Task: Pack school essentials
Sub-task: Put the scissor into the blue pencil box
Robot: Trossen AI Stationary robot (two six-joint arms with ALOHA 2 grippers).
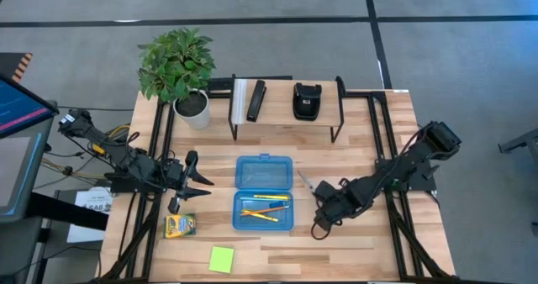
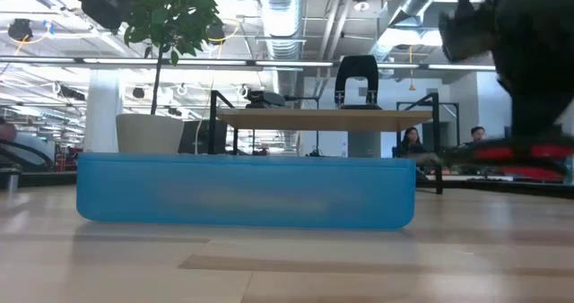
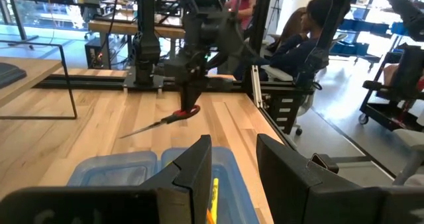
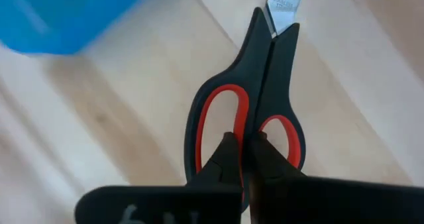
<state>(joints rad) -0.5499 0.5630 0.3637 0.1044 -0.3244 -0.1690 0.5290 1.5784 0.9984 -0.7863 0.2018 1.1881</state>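
Observation:
The blue case [image 1: 263,191] lies open at the table's middle with orange and yellow pencils [image 1: 265,207] in its near half. Just right of it, my right gripper [image 1: 322,198] is shut on the red-and-black scissors [image 4: 246,85], whose blades [image 1: 304,181] point toward the far left. The low view shows the scissors [image 2: 520,152] above the tabletop. Left of the case, my left gripper [image 1: 202,181] waits open, level and pointing at the case [image 3: 233,159]. The crayon box [image 1: 179,226] and the lime sticky-note pad [image 1: 222,259] lie flat near the front left. My right gripper pinches the scissors' handle where the two red-lined loops meet [image 4: 246,128], one finger [image 4: 225,154] in each loop. The fingers come steeply from above. The scissors hang clear of the table, blades [image 3: 142,128] slanting slightly down, away from the gripper.
A low shelf [image 1: 286,116] at the far edge carries a black stapler-like bar [image 1: 255,100] and a black hole punch. A potted plant [image 1: 181,70] stands at the far left. People [image 3: 298,38] sit beyond the table's right side.

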